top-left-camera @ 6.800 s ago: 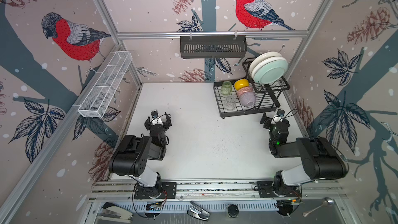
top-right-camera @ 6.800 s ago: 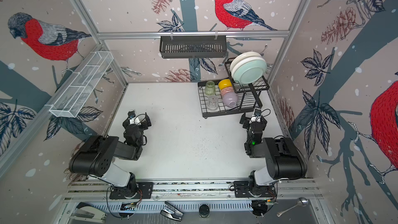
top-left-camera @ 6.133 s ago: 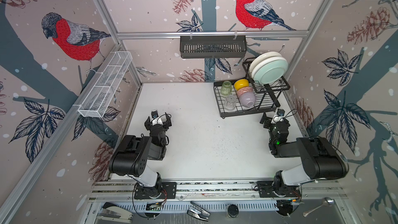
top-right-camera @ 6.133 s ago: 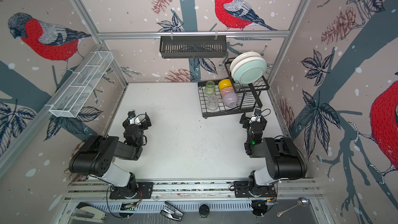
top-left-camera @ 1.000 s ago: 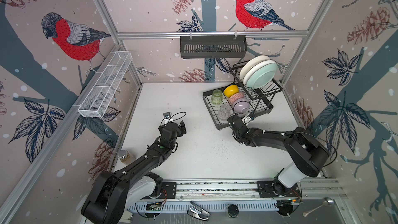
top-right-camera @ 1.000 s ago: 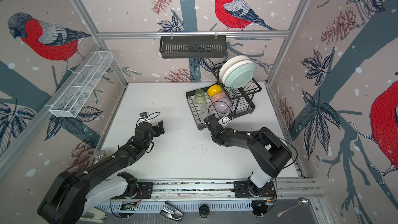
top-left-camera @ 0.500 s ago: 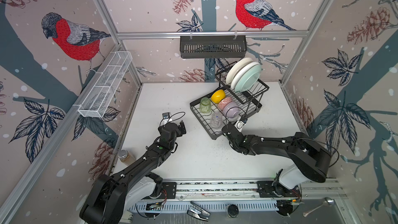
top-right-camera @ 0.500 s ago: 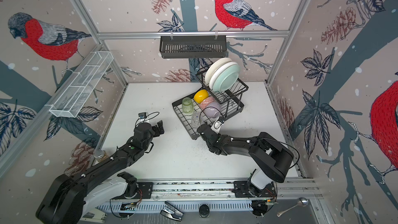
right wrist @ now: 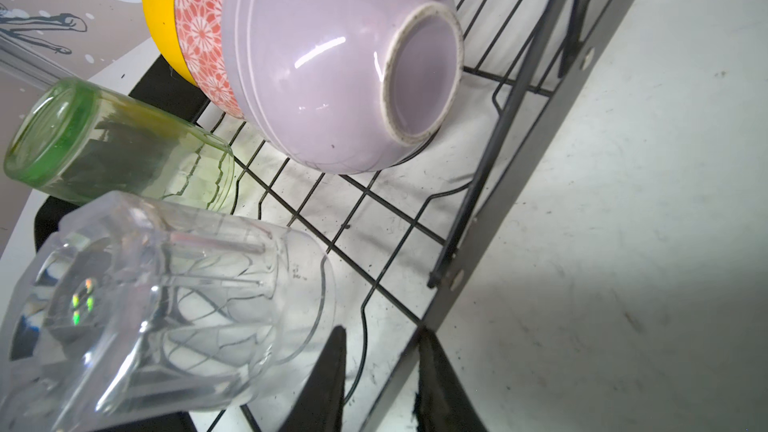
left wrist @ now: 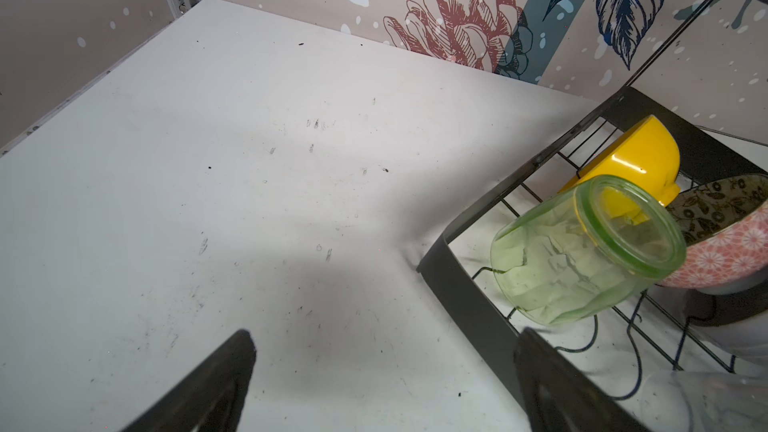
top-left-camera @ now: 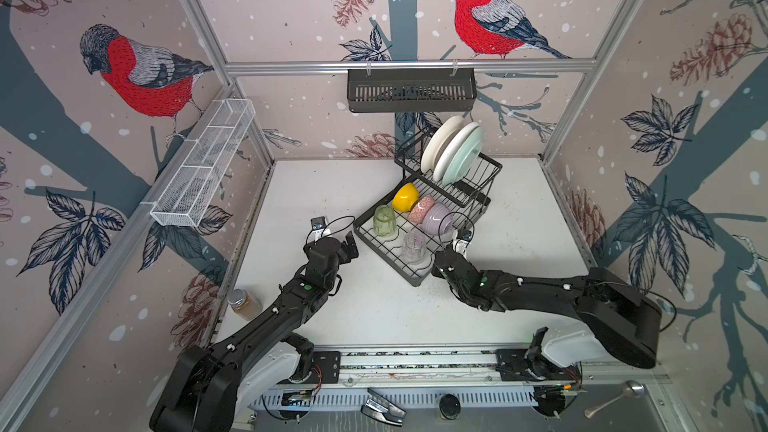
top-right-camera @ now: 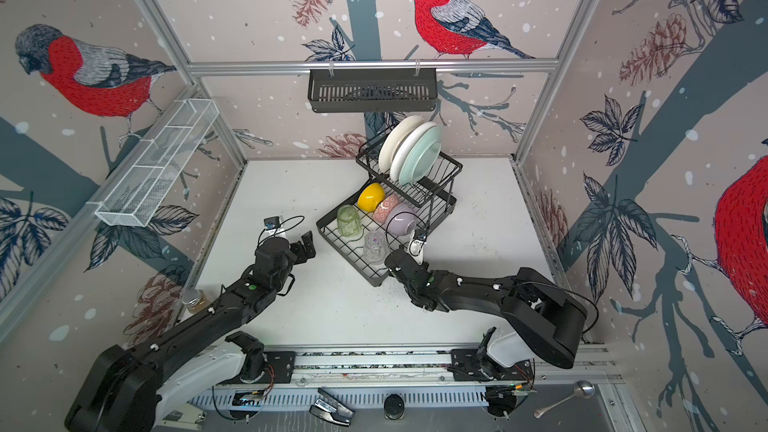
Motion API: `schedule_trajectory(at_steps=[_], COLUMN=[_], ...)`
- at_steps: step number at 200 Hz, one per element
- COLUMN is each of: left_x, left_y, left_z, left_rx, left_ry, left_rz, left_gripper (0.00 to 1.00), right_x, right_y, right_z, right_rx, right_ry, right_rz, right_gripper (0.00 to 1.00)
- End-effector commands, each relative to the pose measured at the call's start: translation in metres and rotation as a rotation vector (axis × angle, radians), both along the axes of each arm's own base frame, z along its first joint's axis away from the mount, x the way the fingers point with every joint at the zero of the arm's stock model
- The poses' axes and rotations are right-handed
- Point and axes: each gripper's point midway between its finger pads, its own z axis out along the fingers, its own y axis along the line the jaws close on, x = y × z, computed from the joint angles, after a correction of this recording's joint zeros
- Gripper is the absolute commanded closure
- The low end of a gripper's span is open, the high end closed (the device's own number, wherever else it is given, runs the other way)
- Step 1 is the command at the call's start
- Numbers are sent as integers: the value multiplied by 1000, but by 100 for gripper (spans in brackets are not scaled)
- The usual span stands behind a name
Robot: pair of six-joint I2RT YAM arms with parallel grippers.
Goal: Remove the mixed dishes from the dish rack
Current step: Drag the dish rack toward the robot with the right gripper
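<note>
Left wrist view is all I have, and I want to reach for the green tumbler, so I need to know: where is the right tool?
Observer: The right tool is closed on the dish rack at its rim, next to the upturned clear tumbler.
Operator: Is anything behind the pink-patterned bowl?
Observer: A lilac bowl leans on it, foot facing the right tool.
Operator: And the raised basket?
Observer: Three plates stand on edge there: two cream, one mint.
</note>
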Motion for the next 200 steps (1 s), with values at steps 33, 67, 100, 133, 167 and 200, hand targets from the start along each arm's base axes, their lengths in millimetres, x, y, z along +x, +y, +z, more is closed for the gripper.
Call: schedule_trajectory(at_steps=[33,67,100,133,167,200], left_x=[0,-1,-2,-3,-3,-2], left_y=[-1,-4,-4,-2,1,0], left_z=[4,5,7,10,11,9], left_rx=[-21,-49,-51,-46,-37,-36], left_ry=[-12,-24,-29,-35,-42,-31], left_rz=[-2,-16,-15,-7,5,0], left_gripper=[3,3,3,3,3,3], right_x=[-68,-63,-54,-46,-39,-33], right_y=[-32,-20,-24,-48,-57,-59], right_z=[-70,-67,-63,-69,-70,-71], right_rx=[-198,-85,-95,-117,-145,-242], right_ry=[355,351,348,406,404,402], right_rz=[235,230,172,43,37,73], right_gripper=[65,54,54,59,72,82])
